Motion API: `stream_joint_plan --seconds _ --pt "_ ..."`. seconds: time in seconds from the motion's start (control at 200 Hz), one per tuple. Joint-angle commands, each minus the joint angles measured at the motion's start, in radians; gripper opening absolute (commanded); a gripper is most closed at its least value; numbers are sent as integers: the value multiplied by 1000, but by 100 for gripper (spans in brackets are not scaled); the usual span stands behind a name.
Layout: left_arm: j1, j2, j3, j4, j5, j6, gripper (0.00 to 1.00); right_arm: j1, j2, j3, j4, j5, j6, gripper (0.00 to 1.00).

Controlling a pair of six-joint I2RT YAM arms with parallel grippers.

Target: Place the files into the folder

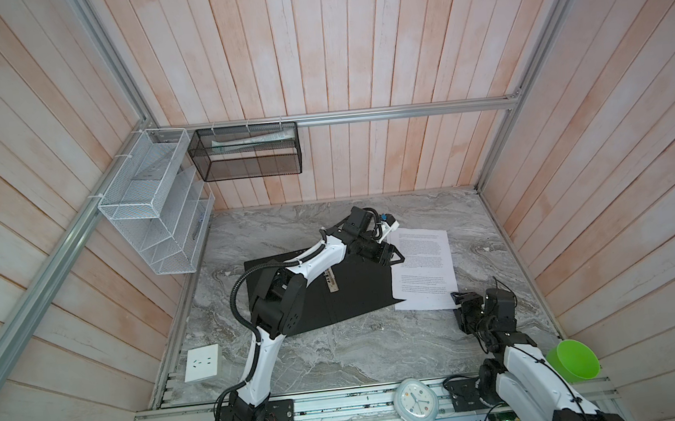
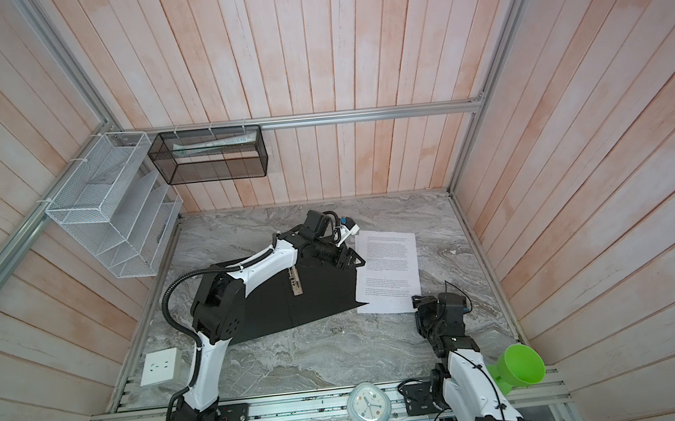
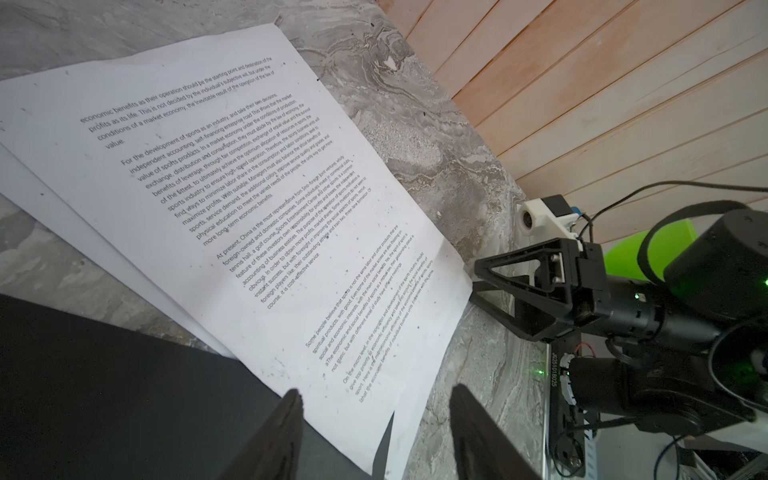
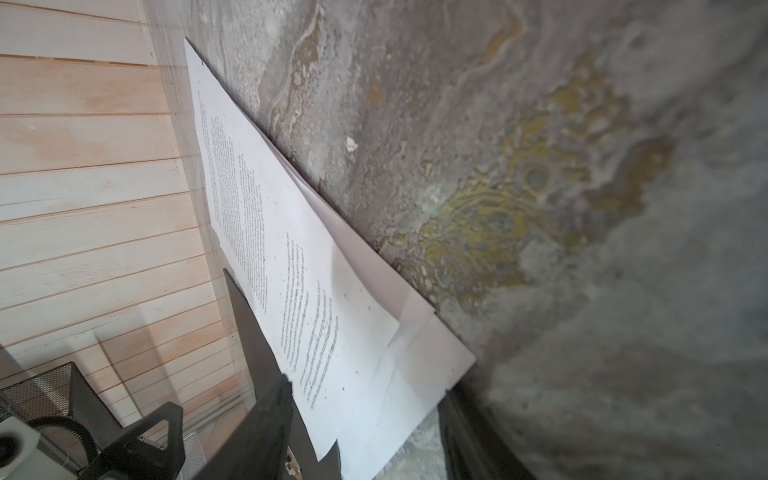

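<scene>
files (image 1: pixel 424 270) on bench (image 1: pixel 340 357), overlapping open folder's (image 1: pixel 356 297) rt edge. left tool (image 1: pixel 397 254) & right tool (image 1: pixel 456 298) part-open, empty; right at the near corner. nip low, slide sheets in flat, no buckling.

Soft, even light filled the booth, leaving only faint shadows on the marble table (image 1: pixel 340 353). Both top views bowed the wall planks (image 1: pixel 314 55) toward their edges. My right wrist view blurred the near marble, while print on the files (image 3: pixel 249 208) read sharp from my left wrist.
</scene>
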Motion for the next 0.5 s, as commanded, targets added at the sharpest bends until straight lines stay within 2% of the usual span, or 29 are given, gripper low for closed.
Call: stream_joint_plan --seconds 0.0,0.085,0.15,0.495 --pt "15 -35 -14 17 18 -3 59 45 57 -31 -115 61 31 59" --pt "20 -37 -17 19 22 -9 59 76 60 -12 -117 100 32 59" --pt "24 -40 -26 25 23 -15 59 77 71 -20 -98 102 82 59" --pt "31 -46 -60 31 25 -17 59 90 158 -54 58 165 102 59"
